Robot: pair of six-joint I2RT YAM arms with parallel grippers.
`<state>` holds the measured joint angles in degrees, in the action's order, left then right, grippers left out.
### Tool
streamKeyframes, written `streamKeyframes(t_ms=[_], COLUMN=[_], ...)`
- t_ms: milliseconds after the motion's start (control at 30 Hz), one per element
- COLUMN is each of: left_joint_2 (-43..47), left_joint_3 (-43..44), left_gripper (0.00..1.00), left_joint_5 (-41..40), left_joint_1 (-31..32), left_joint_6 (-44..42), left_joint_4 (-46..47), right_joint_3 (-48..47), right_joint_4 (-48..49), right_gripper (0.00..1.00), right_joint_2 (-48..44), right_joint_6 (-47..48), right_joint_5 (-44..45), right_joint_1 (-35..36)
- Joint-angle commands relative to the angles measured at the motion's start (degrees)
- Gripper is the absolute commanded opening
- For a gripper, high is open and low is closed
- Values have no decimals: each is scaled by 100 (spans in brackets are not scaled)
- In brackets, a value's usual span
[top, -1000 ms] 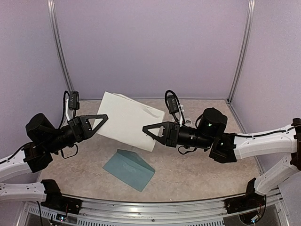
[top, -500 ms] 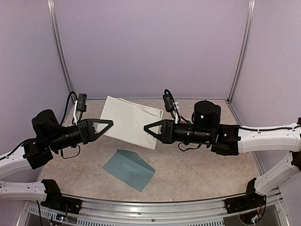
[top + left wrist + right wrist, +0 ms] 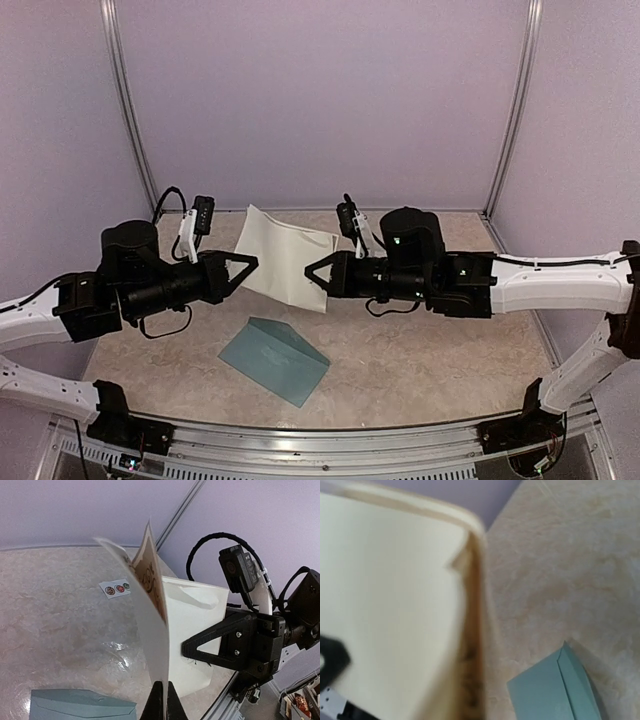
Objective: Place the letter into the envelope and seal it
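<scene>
The letter (image 3: 287,256) hangs in the air above the table (image 3: 430,370), bent double with its bordered face turned inward, as the left wrist view (image 3: 150,605) shows. We judge the step in hand to be the folding, since the sheet is larger than the envelope (image 3: 274,360) and cannot go in flat. The left jaws are pressed together on the letter's left edge, pinching both layers. The right jaws meet the middle of its right edge and are also closed, seemingly on the paper, though the right wrist view (image 3: 395,605) is too near and blurred to show the fingers. The two sets of jaws face each other with the letter between them. The envelope lies flat on the table below the letter and nearer the arm bases, well apart from both jaws, its flap apparently open. Next we would need the halves brought flush and creased. Then one arm must free itself to hold the envelope. A strip of stickers (image 3: 116,588) lies farther back on the table, probably for the seal.
</scene>
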<state>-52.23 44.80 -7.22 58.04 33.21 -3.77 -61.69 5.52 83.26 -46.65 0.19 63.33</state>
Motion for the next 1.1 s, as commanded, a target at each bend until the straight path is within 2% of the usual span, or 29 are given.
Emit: streamKeyframes(t_ms=[0, 133, 367, 567, 767, 800, 867, 900, 967, 1033, 1067], left_joint_2=[-513, -910, -1166, -1616, -1365, -1188, -930, -730, -458, -199, -100], left_joint_3=[425, 736, 687, 975, 854, 795, 694, 656, 621, 660, 683], left_gripper=[0, 0, 0, 0, 2, 16, 61, 75, 91, 98, 99], left_joint_5=[-1003, -1475, -892, -1097, -1328, -1194, -844, -722, -409, -78, 268], left_joint_1=[375, 635, 703, 866, 837, 782, 644, 563, 335, -35, -290], left_joint_6=[-262, -291, -452, -531, -249, -213, -138, -113, -149, -271, -375], left_joint_4=[-790, -1158, -576, -887, -957, -896, -830, -846, -969, -1250, -1447], right_joint_3=[-344, -388, -364, -161, -27, 48, 79, 28, -172, -407, -511], right_joint_4=[-166, 11, 477, 909, 368, 343, 127, -73, -693, -1368, -1649], right_gripper=[0, 0, 0, 0, 0, 0, 0, 0, 0, 0, 0], right_joint_2=[253, 277, 436, 333, 3, -105, -287, -347, -396, -384, -373], right_joint_6=[-369, -370, -485, -710, -512, -373, 57, 334, 902, 1417, 1691], right_joint_5=[294, 182, -194, -182, 264, 233, 25, -199, -742, -1180, -1368], right_joint_1=[108, 107, 109, 112, 72, 41, -49, -124, -274, -372, -386])
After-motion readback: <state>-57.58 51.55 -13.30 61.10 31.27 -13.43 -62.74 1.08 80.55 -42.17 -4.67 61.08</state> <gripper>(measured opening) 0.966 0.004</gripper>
